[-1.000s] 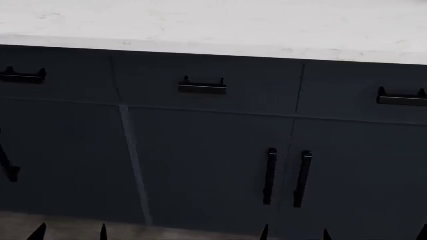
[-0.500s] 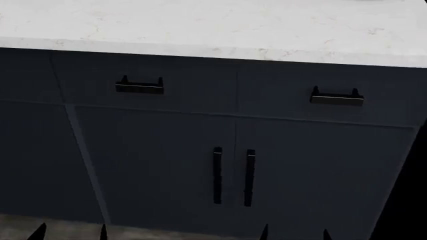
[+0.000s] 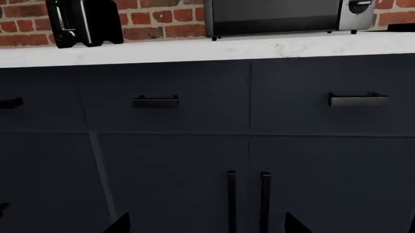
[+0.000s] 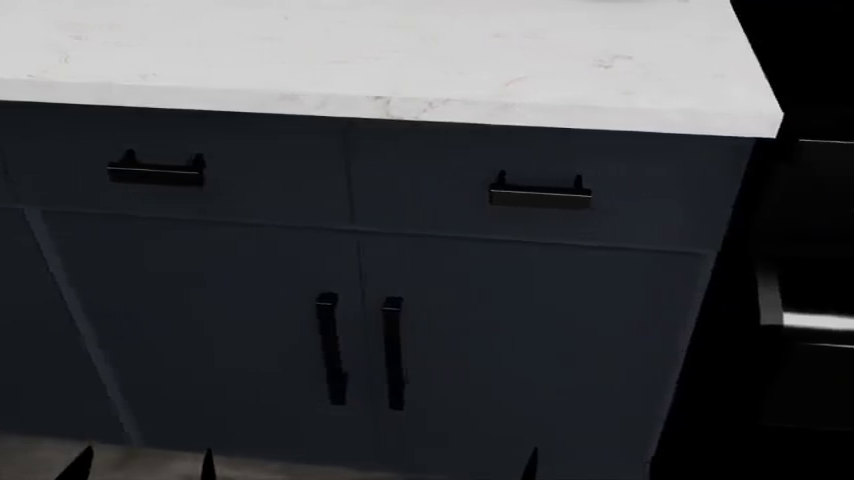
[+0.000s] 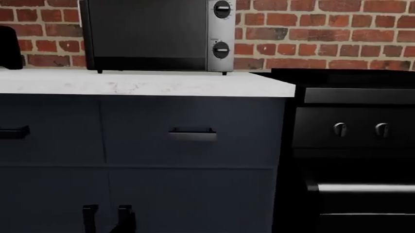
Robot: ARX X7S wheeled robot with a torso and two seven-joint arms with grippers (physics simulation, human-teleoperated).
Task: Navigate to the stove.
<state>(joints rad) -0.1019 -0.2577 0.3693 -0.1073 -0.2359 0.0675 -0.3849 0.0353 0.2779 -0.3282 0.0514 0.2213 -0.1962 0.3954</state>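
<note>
We see only a slice of the stove (image 5: 353, 145): it stands at the right end of the cabinet run, its right part cut off by the frame in the right wrist view, where two round silvery knobs (image 5: 340, 129) and one end of its silver bar handle (image 5: 363, 188) show on a glossy black front. In the head view the stove (image 4: 801, 300) is a near-black strip at the far right, hard to read beyond a pale glint of the handle.

The cabinets (image 4: 374, 330) are matte dark blue-grey, flat-panelled, with short black handles (image 4: 539, 194), under a white marbled countertop (image 4: 400, 60). On it, against a red brick wall (image 5: 337, 34), sit a boxy black and silver microwave (image 5: 155, 34) and a black toaster (image 3: 84, 22), both cropped.

Of the left gripper (image 3: 204, 225) and right gripper (image 5: 123, 224) only dark pointed tips poke into view; they seem spread apart with nothing between them, though we cannot tell for sure.
</note>
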